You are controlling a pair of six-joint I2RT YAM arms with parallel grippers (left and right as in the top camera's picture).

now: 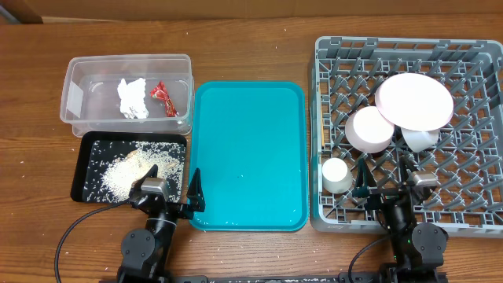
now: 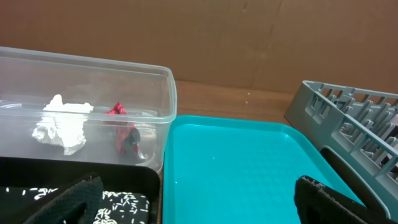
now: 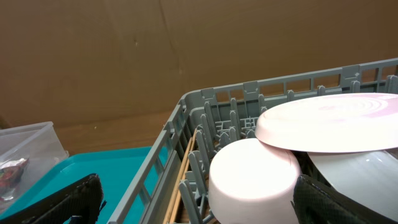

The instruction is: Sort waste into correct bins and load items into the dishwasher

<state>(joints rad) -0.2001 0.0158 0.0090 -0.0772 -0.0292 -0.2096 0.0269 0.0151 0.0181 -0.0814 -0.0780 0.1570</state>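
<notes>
The crumpled white tissue [image 1: 133, 98] [image 2: 62, 124] and the red wrapper [image 1: 163, 95] [image 2: 124, 134] lie in the clear tub [image 1: 75, 86] [image 2: 163, 112]. Loose rice [image 1: 126, 171] is spread in the black tray [image 1: 81, 177] [image 2: 74, 171]. In the grey dish rack [image 1: 324, 47] [image 3: 161, 162] sit the plate [image 1: 414, 101] [image 3: 329, 121], pink bowl [image 1: 368, 130] [image 3: 252, 180], white bowl [image 1: 420, 138] [image 3: 354, 171] and cup [image 1: 336, 174]. Chopsticks [image 3: 183, 171] lie along the rack's left wall. My left gripper [image 1: 171, 192] [image 2: 202, 205] is open and empty at the near edge, between black tray and teal tray. My right gripper [image 1: 385, 187] [image 3: 199, 205], also open and empty, hangs over the rack's near side.
A large teal serving tray [image 1: 247, 153] [image 2: 249, 162] lies bare between the bins and the rack. A brown cardboard wall [image 2: 249, 43] closes off the far side.
</notes>
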